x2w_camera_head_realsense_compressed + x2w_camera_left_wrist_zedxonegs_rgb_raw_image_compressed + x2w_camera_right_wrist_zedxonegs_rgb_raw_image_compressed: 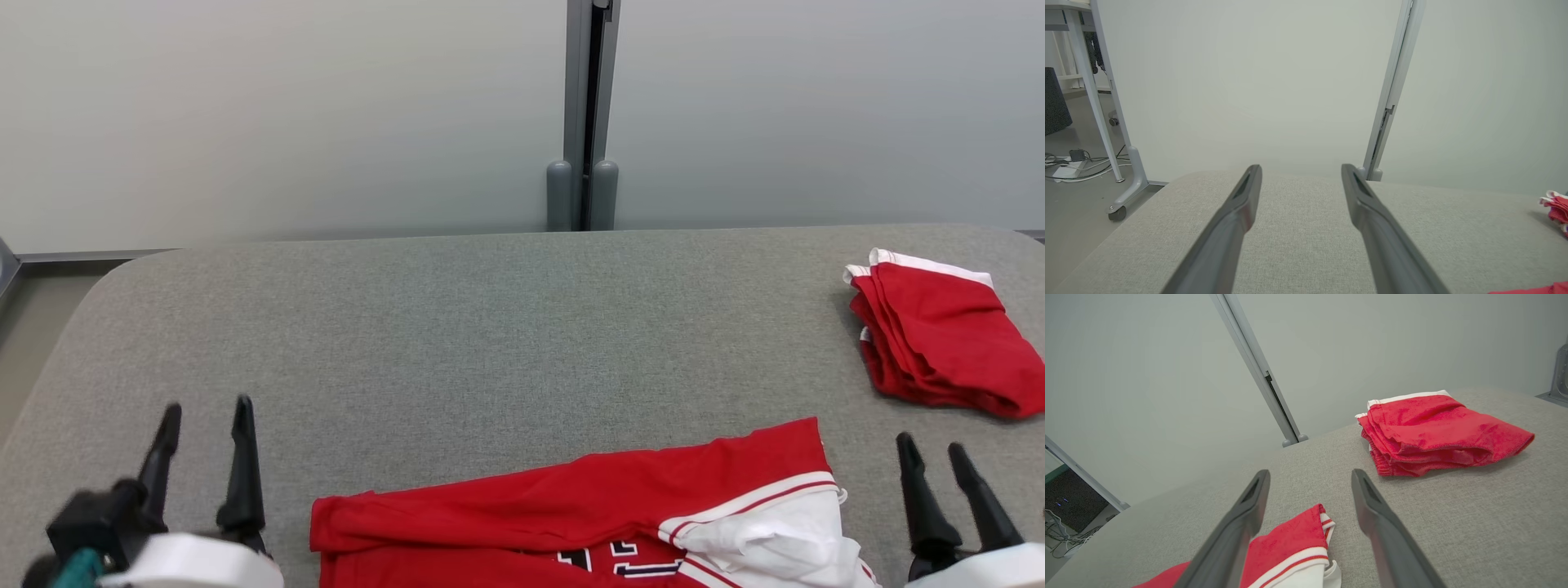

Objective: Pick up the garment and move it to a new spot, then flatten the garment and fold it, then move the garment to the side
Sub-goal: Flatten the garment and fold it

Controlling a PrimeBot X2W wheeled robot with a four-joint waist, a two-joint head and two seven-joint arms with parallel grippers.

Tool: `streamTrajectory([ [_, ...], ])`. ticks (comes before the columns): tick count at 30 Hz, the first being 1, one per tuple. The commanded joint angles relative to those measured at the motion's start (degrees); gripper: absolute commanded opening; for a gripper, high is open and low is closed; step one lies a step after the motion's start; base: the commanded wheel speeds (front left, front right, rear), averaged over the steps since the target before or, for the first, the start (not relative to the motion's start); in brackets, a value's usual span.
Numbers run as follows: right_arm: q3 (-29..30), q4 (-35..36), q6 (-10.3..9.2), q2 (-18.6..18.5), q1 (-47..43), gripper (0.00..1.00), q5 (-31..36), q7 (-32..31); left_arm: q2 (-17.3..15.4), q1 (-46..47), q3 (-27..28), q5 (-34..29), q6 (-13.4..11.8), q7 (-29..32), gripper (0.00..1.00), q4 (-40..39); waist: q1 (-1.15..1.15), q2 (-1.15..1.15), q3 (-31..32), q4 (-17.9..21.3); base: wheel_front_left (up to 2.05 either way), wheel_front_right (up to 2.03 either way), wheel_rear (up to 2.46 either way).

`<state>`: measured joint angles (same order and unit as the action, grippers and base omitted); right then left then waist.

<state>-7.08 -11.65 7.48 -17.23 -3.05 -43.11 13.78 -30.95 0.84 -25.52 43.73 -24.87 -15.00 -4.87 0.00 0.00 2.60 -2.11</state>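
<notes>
Garment (571, 498) looks soft and light; it lies between left claw (206, 406) and right claw (930, 443), both apart, empty; pinch nearest corners.

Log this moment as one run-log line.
left gripper: open, empty | right gripper: open, empty | jersey: lying on table, not held | folded red garment: far right

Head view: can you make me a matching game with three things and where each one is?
Things:
1. folded red garment
2. red and white jersey
3. left end effector

Places:
A. lower left, open, holding nothing
B. bottom middle, lying on the grey table
C. far right of the table, in a pile

Pairs: 1-C, 2-B, 3-A
</notes>
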Motion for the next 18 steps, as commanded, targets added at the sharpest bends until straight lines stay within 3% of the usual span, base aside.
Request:
streamTrajectory([
  [1,-0.08,-0.29,0.05,-0.07,-0.69,1.00,0.77,-0.42,0.78,-1.84,0.97,-1.56,0.88,-0.19,1.00,-0.01,0.00,0.00,-0.03,-0.06,0.00,0.00,0.00],
  [9,-1.14,-3.19,0.05,1.50,-1.51,1.00,2.92,-3.59,8.04,-5.87,6.55,-8.46,9.06,-0.22,1.00,1.80,0.00,0.00,-0.78,-0.69,0.00,0.00,0.00],
  [18,-3.49,-10.58,0.05,1.98,1.24,1.00,1.74,-15.45,11.72,-4.65,7.99,-11.73,13.58,-0.22,1.00,4.37,0.00,0.00,-1.43,-0.97,0.00,0.00,0.00],
])
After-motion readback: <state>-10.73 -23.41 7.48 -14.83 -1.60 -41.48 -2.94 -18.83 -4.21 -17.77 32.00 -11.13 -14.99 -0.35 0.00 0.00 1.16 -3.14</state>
